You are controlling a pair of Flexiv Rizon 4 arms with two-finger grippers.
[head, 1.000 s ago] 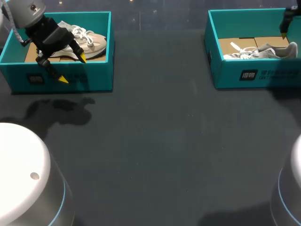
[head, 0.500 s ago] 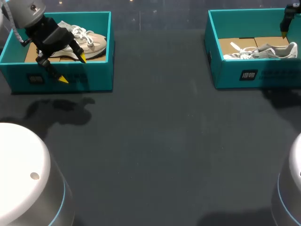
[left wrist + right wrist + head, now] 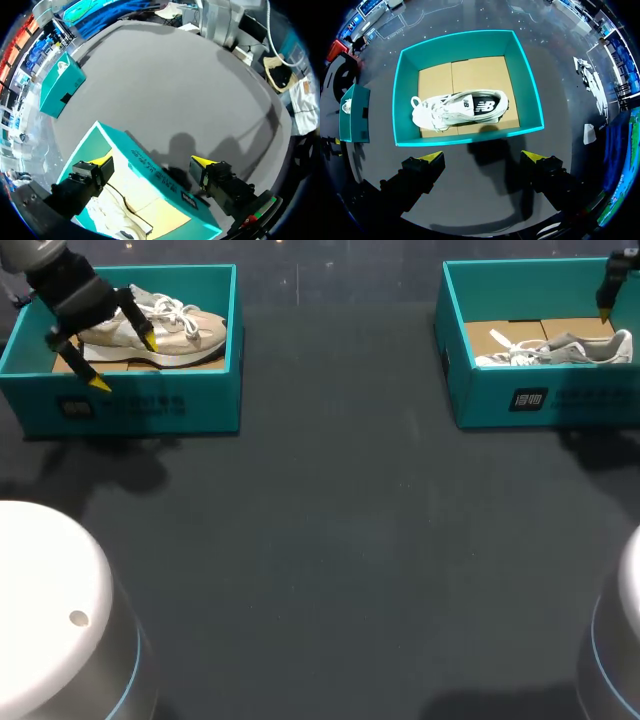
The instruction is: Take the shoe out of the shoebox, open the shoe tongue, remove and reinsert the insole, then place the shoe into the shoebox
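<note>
Firstly, left shoe [image 3: 165,328]: you'll find this cream shoe with white laces standing on its sole inside the left shoebox, toe towards the box's right wall
Left shoebox [image 3: 150,405]: teal, lidless, at the table's far left; you can see its brown cardboard floor beside the shoe
Right shoe [image 3: 460,109]: white, standing on its sole on the cardboard floor of the right shoebox, its dark opening turned up towards you in the right wrist view
Right shoebox [image 3: 520,85]: teal and open, at the far right of the table, well apart from the left one
Left end effector [image 3: 151,160]: fingers spread wide, holding nothing; it hangs over the left shoebox's front wall, one yellow tip above the box's inside, the other outside the wall above the table
Right end effector [image 3: 481,156]: fingers likewise spread and empty; the box and its shoe lie ahead of the tips; in the head view you catch only a sliver of it at the box's far right corner
Table [image 3: 330,540]: dark grey, carrying both boxes; shadows of the left end effector's fingers fall on it beside the left shoebox
</note>
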